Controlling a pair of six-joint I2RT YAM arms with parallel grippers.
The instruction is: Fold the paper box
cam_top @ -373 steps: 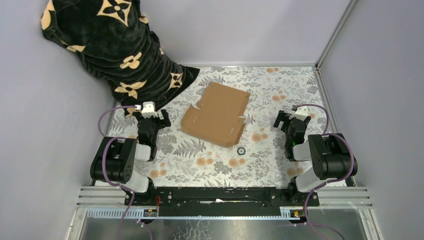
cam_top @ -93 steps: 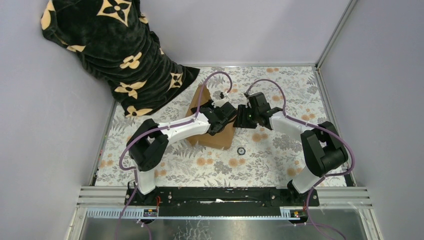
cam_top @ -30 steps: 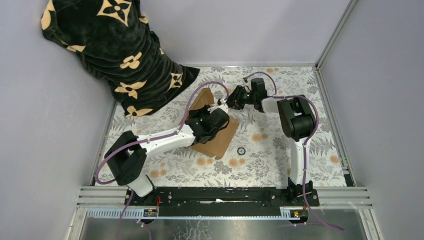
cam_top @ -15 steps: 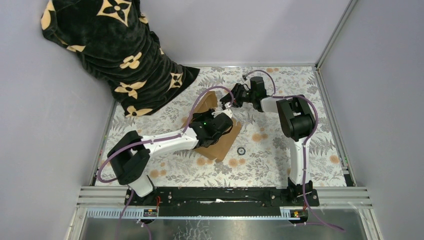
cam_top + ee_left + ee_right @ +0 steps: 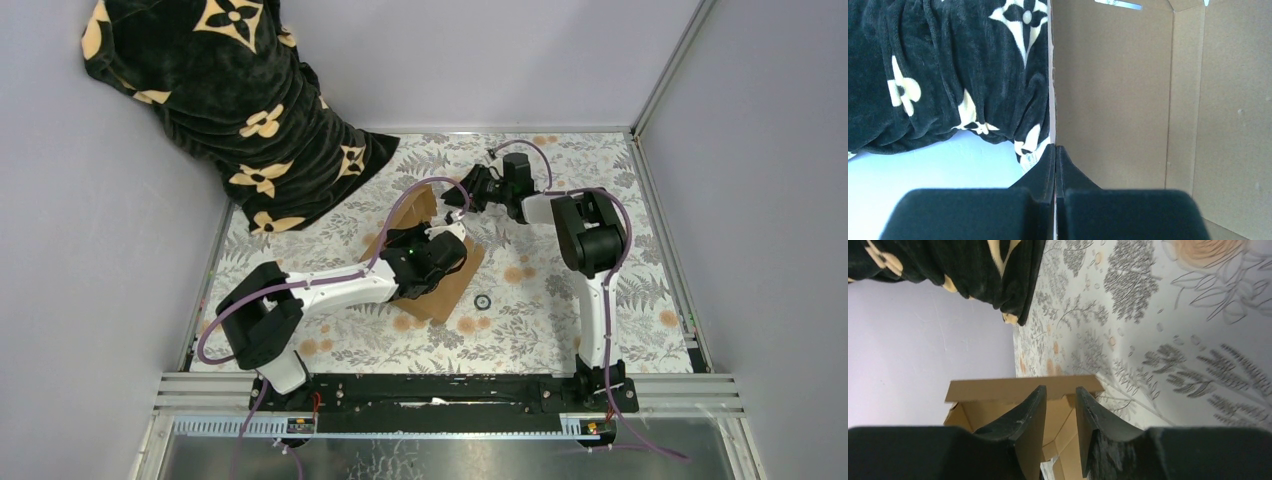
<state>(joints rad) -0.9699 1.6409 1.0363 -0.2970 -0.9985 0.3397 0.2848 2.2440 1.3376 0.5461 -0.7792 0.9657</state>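
The paper box (image 5: pixel 452 288) is brown cardboard lying mid-table, with one flap (image 5: pixel 418 207) standing up at its far left end. My left gripper (image 5: pixel 438 248) rests over the cardboard, shut. In the left wrist view its fingertips (image 5: pixel 1054 150) line up with the flap's pale edge, and the inner panels (image 5: pixel 1113 90) fill the right side. My right gripper (image 5: pixel 463 192) hangs low just right of the raised flap, apart from it and partly open. In the right wrist view the flap's top edge (image 5: pixel 993 389) shows beyond the fingers (image 5: pixel 1060 392), with nothing between them.
A black blanket with tan flowers (image 5: pixel 230 110) is heaped at the far left, its hem close to the flap. A small black ring (image 5: pixel 482 301) lies on the floral tablecloth (image 5: pixel 560 300) near the box's near right corner. Walls close in the back and both sides.
My left gripper has moved across from the left to over the cardboard, and the cardboard has shifted with it. The flap still stands raised. My right gripper has moved far across toward the box.
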